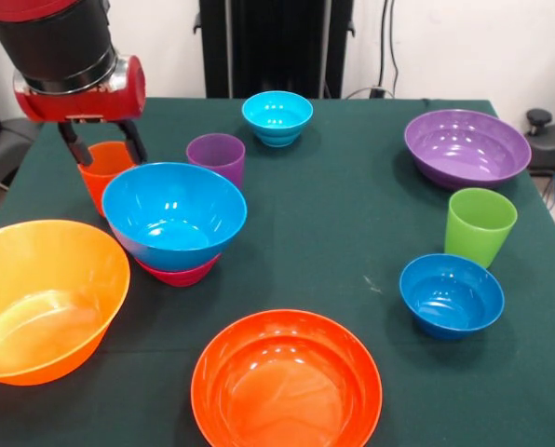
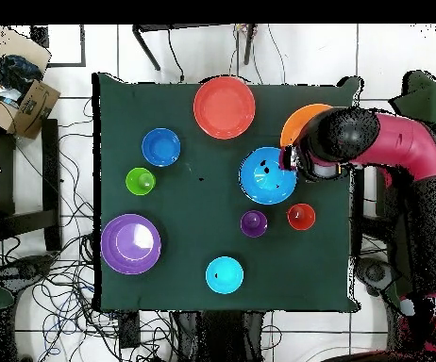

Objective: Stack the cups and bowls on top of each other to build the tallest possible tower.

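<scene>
My gripper (image 1: 111, 162) hangs open and empty at the far left; its two dark fingers (image 1: 73, 144) frame the orange cup (image 1: 103, 177). In the overhead view the arm's head (image 2: 333, 141) sits apart from the orange cup (image 2: 301, 216), between the sky-blue bowl (image 2: 267, 175) and the yellow-orange bowl (image 2: 302, 120). The sky-blue bowl (image 1: 173, 214) rests on the magenta bowl (image 1: 178, 273). The purple cup (image 1: 215, 156) stands just behind. The yellow-orange bowl (image 1: 45, 298), orange-red bowl (image 1: 287, 382), dark blue bowl (image 1: 451, 294), lime green cup (image 1: 480, 226), purple bowl (image 1: 467, 147) and cyan bowl (image 1: 277, 116) stand singly.
The green-clothed table (image 1: 352, 233) ends close to the yellow-orange bowl on the left and the purple bowl on the right. The black pedestal (image 1: 276, 47) stands behind the table. Cables and boxes (image 2: 28, 104) lie on the floor around it.
</scene>
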